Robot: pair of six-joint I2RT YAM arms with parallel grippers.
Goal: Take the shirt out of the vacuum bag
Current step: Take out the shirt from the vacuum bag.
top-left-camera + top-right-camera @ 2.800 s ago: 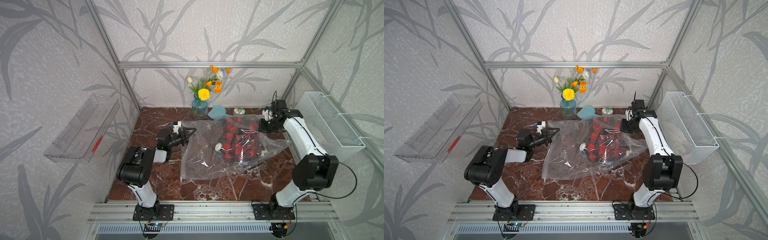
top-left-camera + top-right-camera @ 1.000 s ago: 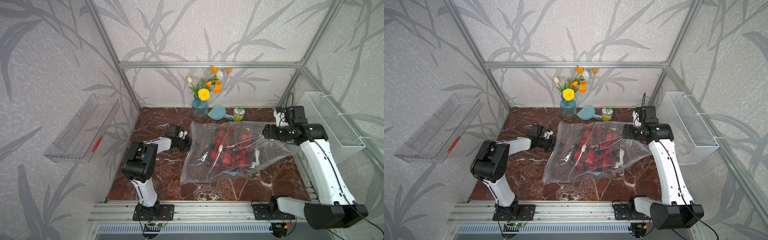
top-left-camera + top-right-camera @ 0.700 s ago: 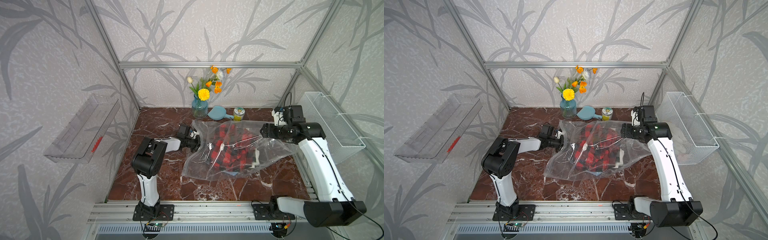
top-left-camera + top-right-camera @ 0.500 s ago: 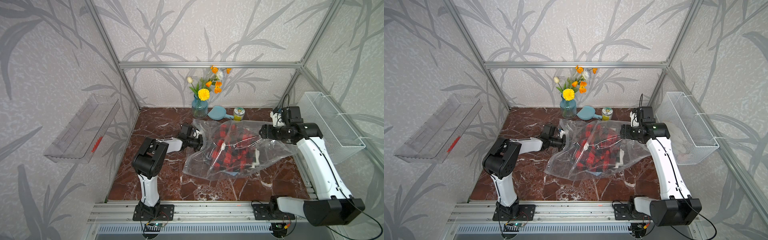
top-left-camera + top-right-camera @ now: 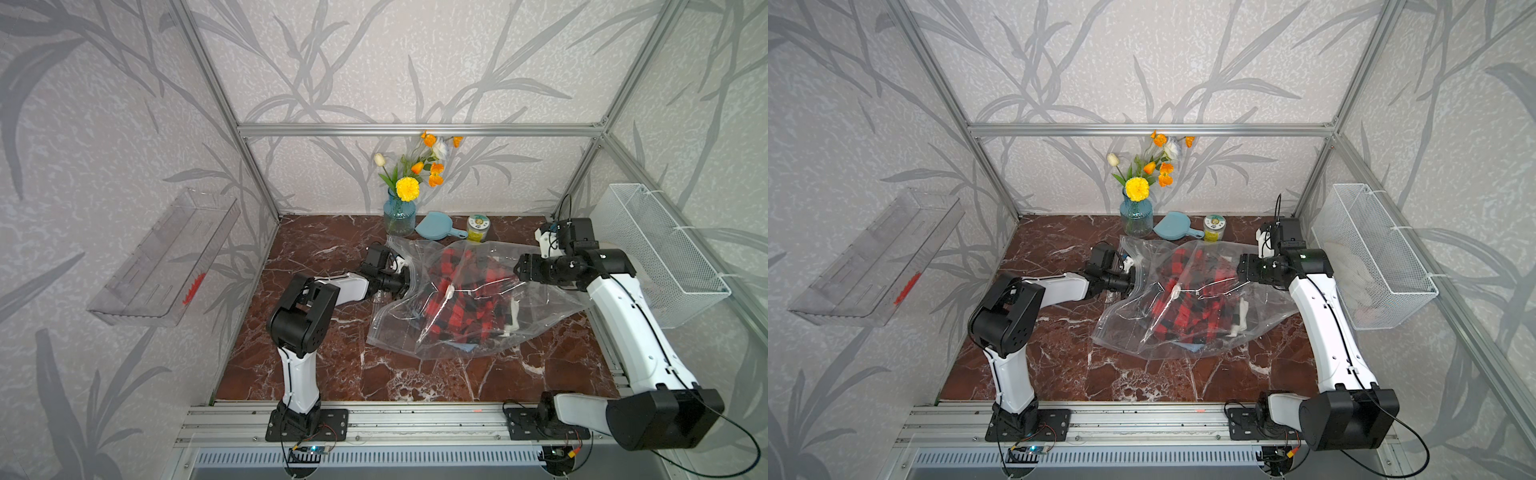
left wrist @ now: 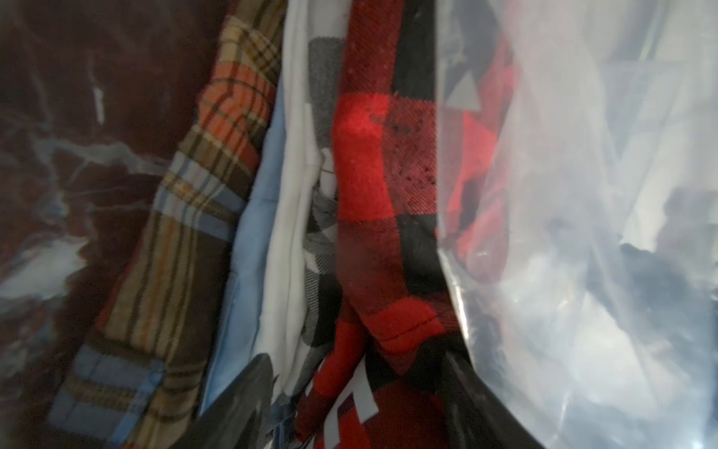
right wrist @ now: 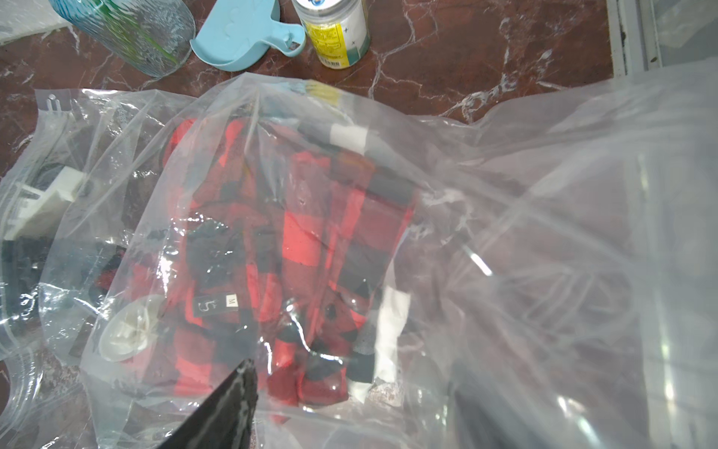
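- Since the earlier pictures, our left arm has stretched out from the left side, and its gripper now sits inside the open mouth of the vacuum bag [image 5: 478,299]; our right arm has come up off the far edge of the bag and lifts the plastic.
- We see the left gripper [image 5: 409,279] in both top views, at the left end of the bag, a bit left of the middle of the picture.
- In the left wrist view, two dark fingers [image 6: 248,400] stand well apart at the bottom of the frame, so the left gripper is wide; folded cloth sits between them, but it is not pinched.
- That cloth is the shirt [image 6: 380,217], red and black checks, next to a brown striped cloth [image 6: 186,233] and a white and blue cloth [image 6: 279,248].
- In both top views the shirt [image 5: 1187,299] lies inside the bag, in the middle of the picture, on the dark red marble table [image 5: 316,365].
- Our right gripper [image 5: 517,274] is at the right end of the bag, and plastic hangs from it, lifted off the table.
- In the right wrist view one dark finger [image 7: 229,408] shows at the bottom, and plastic covers the other side, so we cannot tell how wide the right gripper stands.
- A round white valve [image 7: 128,328] sits on the bag at the lower left of that view.
- Behind the bag, at the back wall, stand a blue vase [image 5: 398,214] with flowers, a light blue scoop [image 5: 436,226] and a small jar [image 5: 478,226].
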